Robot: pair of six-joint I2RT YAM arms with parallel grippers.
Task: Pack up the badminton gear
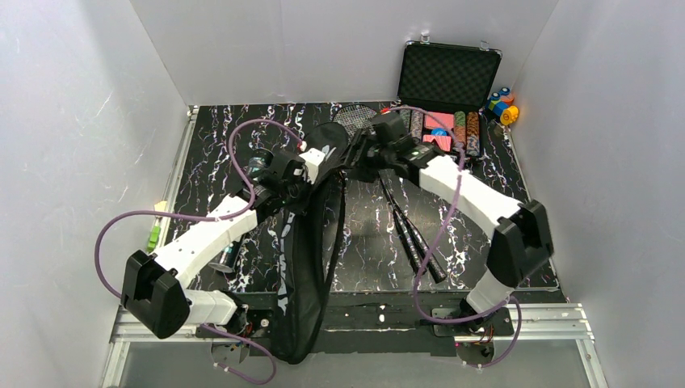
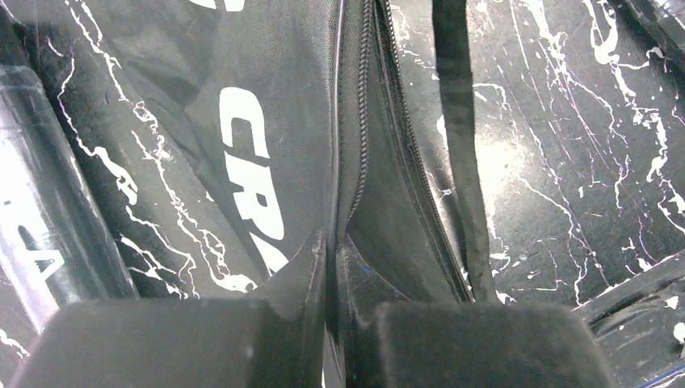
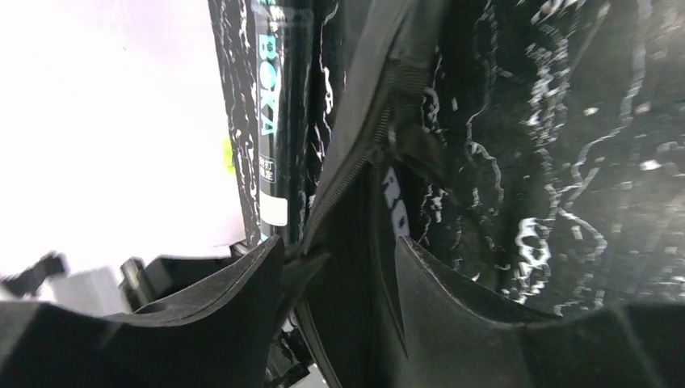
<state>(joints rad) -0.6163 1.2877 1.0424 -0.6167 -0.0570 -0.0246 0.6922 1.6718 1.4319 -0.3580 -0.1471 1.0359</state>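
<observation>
Mid-table lies the long black fabric bag (image 1: 300, 299): left gripper (image 2: 333, 267) clamped on its zipper edge, right gripper (image 3: 339, 267) jaws apart astride the opposite rim, probably to spread the mouth for the two thin black racquets (image 1: 413, 238) lying just beside.

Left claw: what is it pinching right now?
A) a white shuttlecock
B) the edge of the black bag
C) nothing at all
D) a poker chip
B: in the left wrist view the left claw is squeezed shut on the zipper edge of the black bag, with the bag's fabric caught in the middle.
</observation>
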